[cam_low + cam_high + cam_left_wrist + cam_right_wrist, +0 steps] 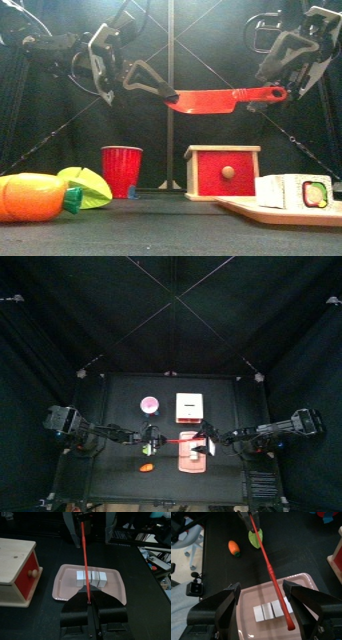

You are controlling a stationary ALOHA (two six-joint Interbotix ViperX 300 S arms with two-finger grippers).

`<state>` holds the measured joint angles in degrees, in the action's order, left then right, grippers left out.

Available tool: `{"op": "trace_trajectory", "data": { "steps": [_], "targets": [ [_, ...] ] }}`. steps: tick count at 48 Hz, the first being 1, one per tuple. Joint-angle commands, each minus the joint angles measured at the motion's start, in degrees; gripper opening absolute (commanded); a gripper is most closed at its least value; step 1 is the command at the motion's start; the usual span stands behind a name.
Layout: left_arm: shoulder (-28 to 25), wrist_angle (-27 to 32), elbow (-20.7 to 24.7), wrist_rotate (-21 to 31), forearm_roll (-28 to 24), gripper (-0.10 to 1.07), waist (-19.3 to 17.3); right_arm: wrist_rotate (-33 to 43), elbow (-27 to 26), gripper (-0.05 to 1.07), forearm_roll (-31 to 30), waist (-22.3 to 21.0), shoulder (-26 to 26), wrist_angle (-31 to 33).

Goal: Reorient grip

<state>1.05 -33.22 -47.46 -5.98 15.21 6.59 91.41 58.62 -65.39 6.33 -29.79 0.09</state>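
Note:
A red toy knife [221,100] hangs level in the air above the table's middle. My left gripper [150,86] is shut on its blade end, and in the left wrist view the knife [85,562] runs straight away from that gripper [89,603]. My right gripper [281,88] is at the handle end with its jaws wide open. In the right wrist view the knife [271,572] passes between the spread jaws of the right gripper [263,587] without either one pressing on it.
Below the knife a pink tray [64,587] holds white sushi blocks [91,578]. A wooden box with a red front [222,171] and a red cup [120,170] stand behind. An orange carrot [30,197] and a green slice [88,186] lie at the front left.

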Motion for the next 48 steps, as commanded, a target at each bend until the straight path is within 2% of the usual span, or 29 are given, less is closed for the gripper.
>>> {"op": "trace_trajectory", "data": {
  "steps": [1,8,11,15,19,25,29,34,41,48],
  "targets": [
    [0.44,-0.18,0.44,0.09,0.0,0.3,-0.18,0.0,-1.85,0.98,2.72,0.88,-1.76,-0.18],
    [0.53,-0.09,0.09,0.18,0.0,0.3,-0.18,0.26,-3.43,0.98,10.55,1.67,-3.69,0.09],
    [0.62,0.0,0.0,0.18,0.0,0.3,-0.26,0.26,-4.31,0.98,16.26,1.67,-4.66,0.79],
    [0.62,0.0,0.0,0.18,0.09,0.3,-0.18,-0.26,-5.8,0.98,24.96,1.67,-6.33,5.1],
    [0.62,0.0,0.0,0.18,0.0,0.3,-0.26,-0.53,-7.29,0.98,27.95,1.67,-7.73,13.71],
    [0.7,0.0,0.0,0.09,0.09,0.3,-0.18,-1.76,-11.16,0.98,30.85,2.64,-9.4,32.7],
    [0.7,0.0,0.09,0.09,0.0,0.3,-0.18,-6.06,-15.12,0.98,33.66,3.08,-10.11,43.51],
    [0.62,0.0,0.26,0.09,-0.09,0.3,-0.35,-14.33,-19.07,0.98,39.02,2.2,-10.46,50.98],
    [0.35,0.0,0.53,0.0,-0.09,0.3,-0.7,-26.98,-21.53,0.98,50.63,-5.27,-9.58,52.29],
    [0.26,0.0,0.62,0.0,-0.18,0.3,-0.88,-41.48,-19.86,0.98,63.02,-17.84,-8.7,52.38]
  ]
}}
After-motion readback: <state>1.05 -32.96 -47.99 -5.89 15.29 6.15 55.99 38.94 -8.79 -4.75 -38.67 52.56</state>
